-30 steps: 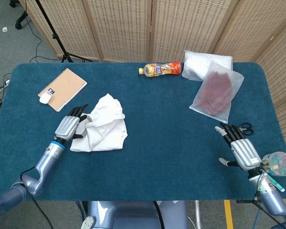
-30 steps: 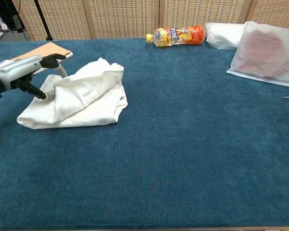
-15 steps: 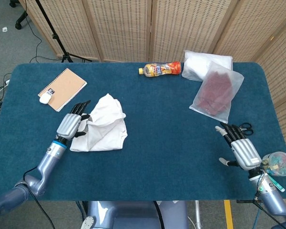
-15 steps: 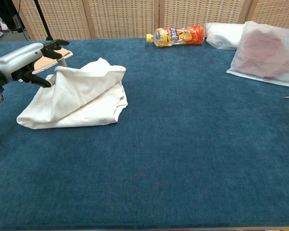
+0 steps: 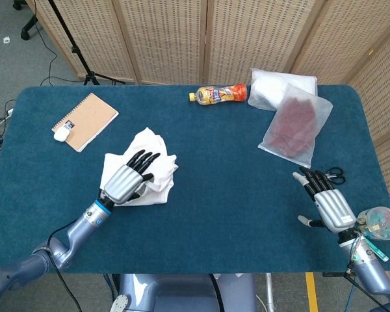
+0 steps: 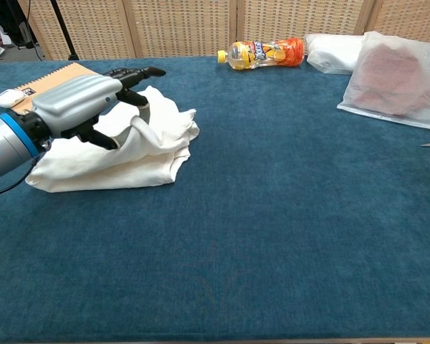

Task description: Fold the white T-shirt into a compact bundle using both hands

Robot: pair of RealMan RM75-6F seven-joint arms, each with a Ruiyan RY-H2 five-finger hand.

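- Carrying a fold: my left hand (image 5: 129, 180) has swung from the T-shirt's (image 6: 161, 147) notebook-side edge to over its middle, a pinch of cloth in my fingers (image 6: 132, 80).
- T-shirt now lies bunched just beside the notebook (image 5: 86, 121), no more compact than before, still loose.
- Right hand (image 5: 327, 203) unchanged, far from the notebook, fingers spread, holding nothing.

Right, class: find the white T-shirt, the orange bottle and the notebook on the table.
White T-shirt (image 5: 162, 170): head view, on the bunched cloth right of the left hand.
Orange bottle (image 5: 222, 93): head view, on the middle of its label.
Notebook (image 5: 90, 118): head view, on the bare brown cover.
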